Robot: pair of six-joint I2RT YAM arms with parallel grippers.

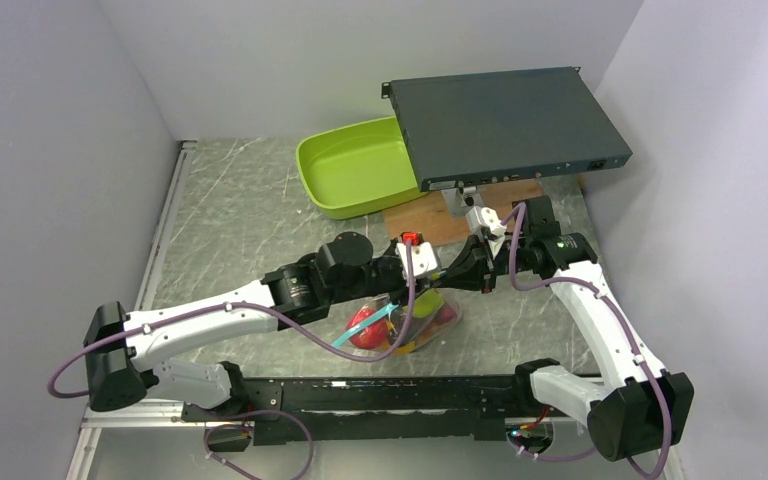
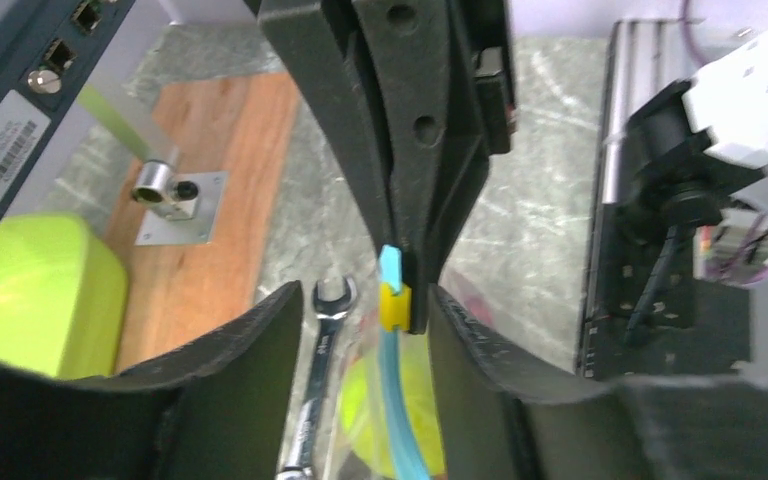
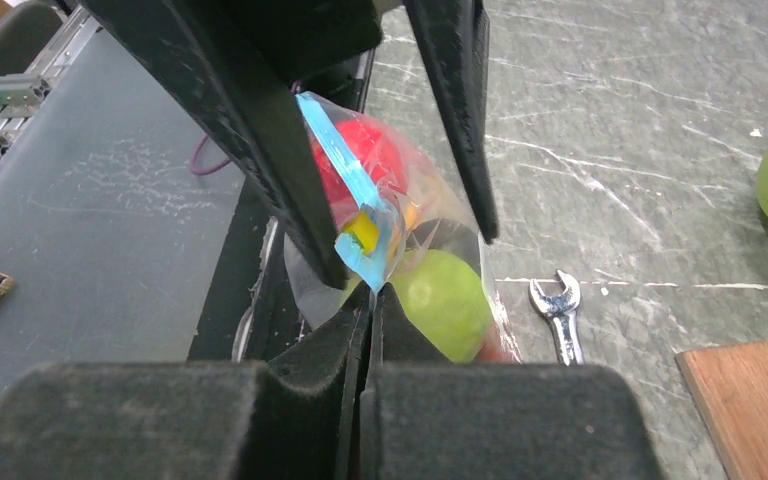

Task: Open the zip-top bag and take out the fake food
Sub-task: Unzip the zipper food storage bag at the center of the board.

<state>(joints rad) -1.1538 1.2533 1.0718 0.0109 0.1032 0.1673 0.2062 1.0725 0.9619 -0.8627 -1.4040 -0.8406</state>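
Note:
The zip-top bag (image 1: pixel 410 320) hangs just above the table in front of the arm bases. Its blue zip strip (image 3: pixel 335 150) carries a yellow slider (image 3: pixel 364 229). Inside show a red apple (image 3: pixel 365 150) and a green pear (image 3: pixel 445 295). My right gripper (image 3: pixel 370 295) is shut on the bag's corner at the strip's end. My left gripper (image 2: pixel 365 300) is open. Its fingers (image 2: pixel 230 370) straddle the strip and slider (image 2: pixel 393 305) without touching. In the top view both grippers meet above the bag, the left (image 1: pixel 438 275) and the right (image 1: pixel 465 272).
A small wrench (image 3: pixel 560 310) lies on the table beside the bag. A lime-green tray (image 1: pixel 355 165) stands at the back. A dark network switch (image 1: pixel 505 120) sits raised over a wooden board (image 1: pixel 440 215) at the back right. Walls close in both sides.

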